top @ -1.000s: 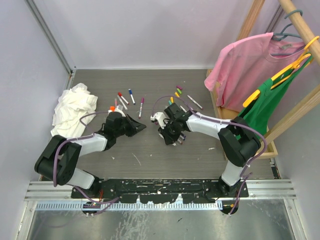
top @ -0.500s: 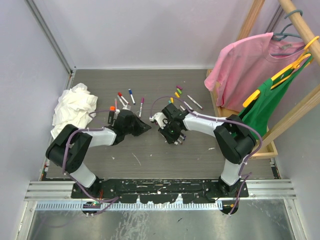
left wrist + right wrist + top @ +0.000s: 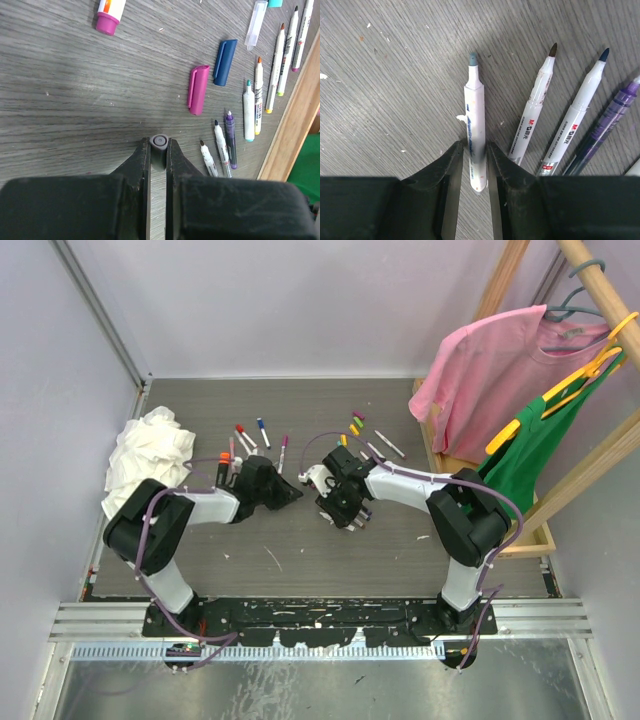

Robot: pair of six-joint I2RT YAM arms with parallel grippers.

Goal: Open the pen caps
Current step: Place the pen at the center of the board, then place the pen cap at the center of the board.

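Cap (image 3: 159,141), grey, end-on, pinched at tips of left gripper (image 3: 159,151), jaws almost closed. At right gripper (image 3: 475,150), narrow jaws flank uncapped pen (image 3: 474,100); can't tell if gripped.

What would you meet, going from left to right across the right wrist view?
grey-blue-tipped pen → brown-tipped pen → dark-blue-tipped pen → purple pen
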